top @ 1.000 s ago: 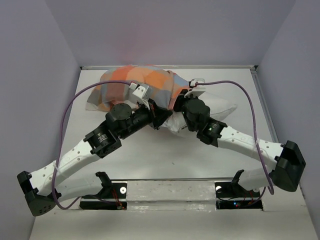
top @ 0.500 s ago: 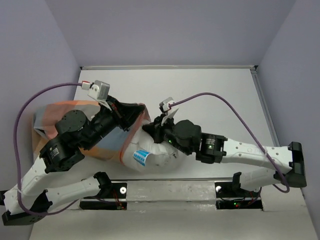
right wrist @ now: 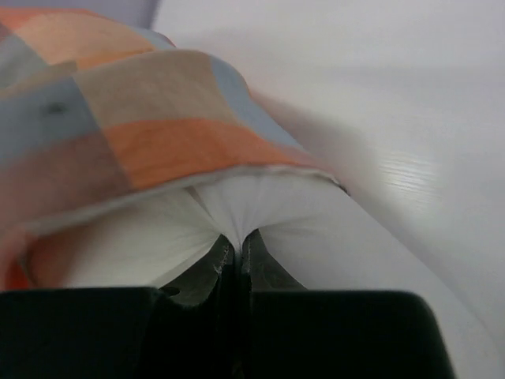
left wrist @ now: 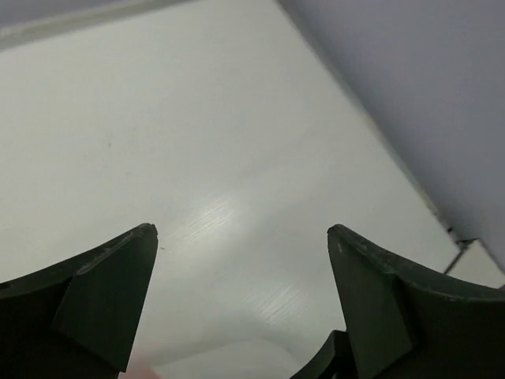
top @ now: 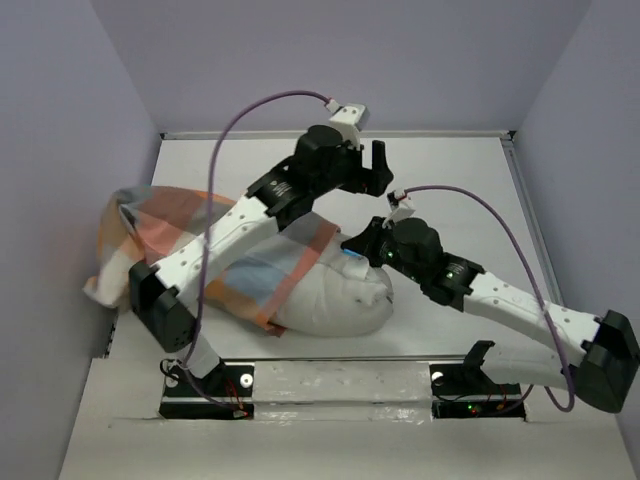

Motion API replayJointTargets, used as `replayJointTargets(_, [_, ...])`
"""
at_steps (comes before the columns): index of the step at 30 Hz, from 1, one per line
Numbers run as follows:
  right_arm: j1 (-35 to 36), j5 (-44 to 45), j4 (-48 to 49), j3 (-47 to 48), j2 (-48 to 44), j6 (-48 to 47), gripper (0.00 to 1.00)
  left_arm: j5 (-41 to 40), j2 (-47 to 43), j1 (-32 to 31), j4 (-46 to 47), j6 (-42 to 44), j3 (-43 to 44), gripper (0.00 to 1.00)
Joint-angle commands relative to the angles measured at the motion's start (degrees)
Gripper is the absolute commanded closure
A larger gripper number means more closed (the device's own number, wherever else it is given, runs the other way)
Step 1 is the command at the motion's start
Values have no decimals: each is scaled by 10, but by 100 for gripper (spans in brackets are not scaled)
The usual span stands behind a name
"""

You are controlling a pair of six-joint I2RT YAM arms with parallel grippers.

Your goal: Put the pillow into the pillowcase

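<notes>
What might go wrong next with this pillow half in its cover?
The right gripper pinches only a small fold of the pillow, so it may slip free. The left gripper is open and raised away, leaving the pillowcase unheld; a push might slide the whole bundle across the table instead of seating the pillow.

pillow (top: 330, 305) lower centre, its left part inside pillowcase (top: 150, 215) spreading to frame left, right gripper (top: 352, 246) on pillow's upper-right edge, left gripper (top: 380, 168) behind it over table (top: 450, 160), upper centre

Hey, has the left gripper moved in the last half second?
Yes. The left gripper has swung right and toward the table's far edge, off the pillowcase.
</notes>
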Motion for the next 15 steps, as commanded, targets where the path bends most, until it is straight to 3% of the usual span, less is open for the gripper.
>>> replayJointTargets(1, [-127, -92, 29, -18, 95, 44, 100, 15, 77, 11, 10, 32, 40, 1])
replayJointTargets(4, [-237, -131, 31, 22, 142, 41, 100, -10, 60, -9, 24, 50, 45, 1])
replayJointTargets(6, [-297, -130, 33, 55, 176, 43, 100, -82, 32, -31, 35, 75, 30, 1])
replayJointTargets(10, [-361, -150, 33, 106, 235, 43, 100, -191, -56, -85, 60, 89, -50, 1])
replayJointTargets(14, [-368, -151, -43, 186, 281, -14, 55, -251, -169, -89, 75, 71, -200, 1])
replayJointTargets(15, [-368, -142, -52, 192, 281, -35, 39, -285, -187, -90, 75, 67, -231, 1])
